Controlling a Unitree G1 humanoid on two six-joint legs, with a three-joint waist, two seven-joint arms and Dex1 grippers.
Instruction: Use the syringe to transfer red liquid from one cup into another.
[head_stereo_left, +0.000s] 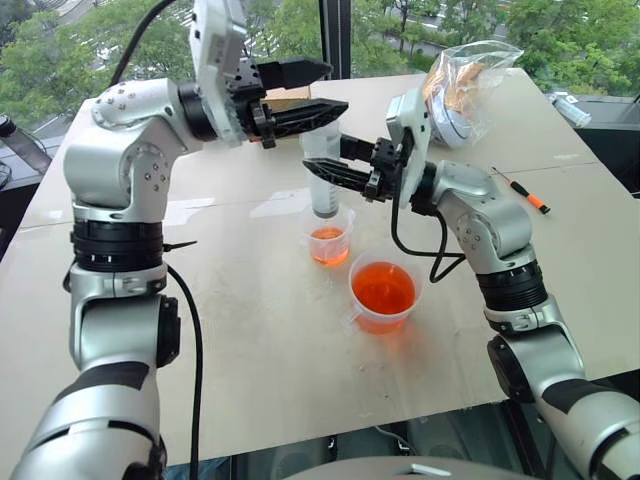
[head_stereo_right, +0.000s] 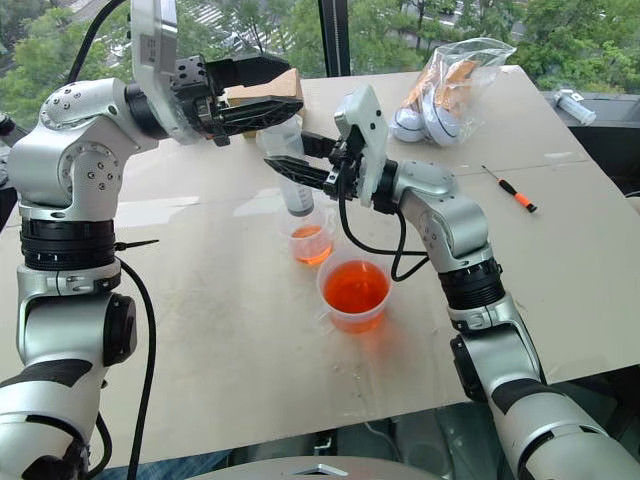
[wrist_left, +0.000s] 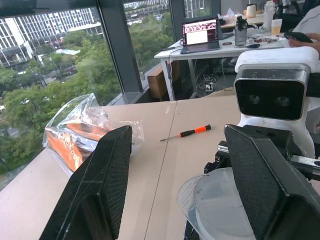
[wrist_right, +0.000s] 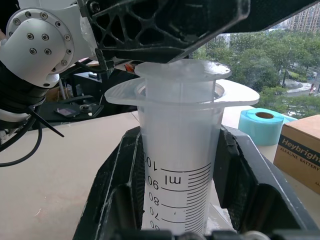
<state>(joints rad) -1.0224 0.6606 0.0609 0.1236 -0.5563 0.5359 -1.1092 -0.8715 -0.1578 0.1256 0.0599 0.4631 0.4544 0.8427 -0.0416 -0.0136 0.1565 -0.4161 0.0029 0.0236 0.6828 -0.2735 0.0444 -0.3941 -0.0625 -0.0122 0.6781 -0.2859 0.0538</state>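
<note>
My right gripper (head_stereo_left: 326, 166) is shut on the barrel of the clear syringe (head_stereo_left: 323, 200), holding it upright with its tip just above the smaller cup (head_stereo_left: 329, 240). That cup holds a little red liquid. The white plunger (wrist_right: 182, 70) sits almost fully pushed in, its top close above the barrel's flange. My left gripper (head_stereo_left: 332, 88) reaches in from the left with its fingers apart and nothing between them. Its lower finger (head_stereo_left: 310, 112) lies on the plunger's top. The larger cup (head_stereo_left: 383, 292), with more red liquid (head_stereo_left: 383, 285), stands in front and to the right.
A plastic bag (head_stereo_left: 465, 85) with orange and white contents lies at the back right. An orange-handled screwdriver (head_stereo_left: 522, 190) lies to the right. A cardboard box (wrist_right: 300, 150) and a blue tape roll (wrist_right: 262, 122) sit behind the syringe.
</note>
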